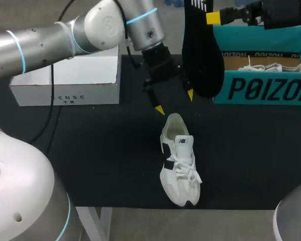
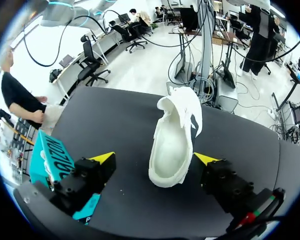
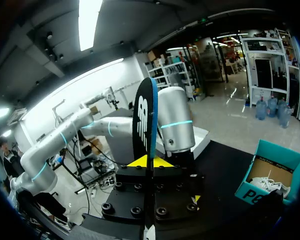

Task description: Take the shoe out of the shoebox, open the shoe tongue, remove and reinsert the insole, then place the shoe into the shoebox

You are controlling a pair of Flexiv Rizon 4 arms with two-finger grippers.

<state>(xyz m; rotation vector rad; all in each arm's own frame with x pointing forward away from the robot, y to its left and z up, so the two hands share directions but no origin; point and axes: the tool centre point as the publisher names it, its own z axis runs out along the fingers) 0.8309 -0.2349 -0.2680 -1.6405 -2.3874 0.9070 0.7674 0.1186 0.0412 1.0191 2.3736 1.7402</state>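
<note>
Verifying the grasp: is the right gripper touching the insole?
Touching. The right wrist view shows the insole upright, pinched between both fingers of the right gripper.

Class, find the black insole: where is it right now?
In the head view the insole hangs upright in the right gripper, at the far right by the teal shoebox, beyond the white shoe.

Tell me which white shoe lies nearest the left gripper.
The white lace-up sneaker on the black table, ahead of the left gripper; the other white shoe lies inside the teal shoebox.
</note>
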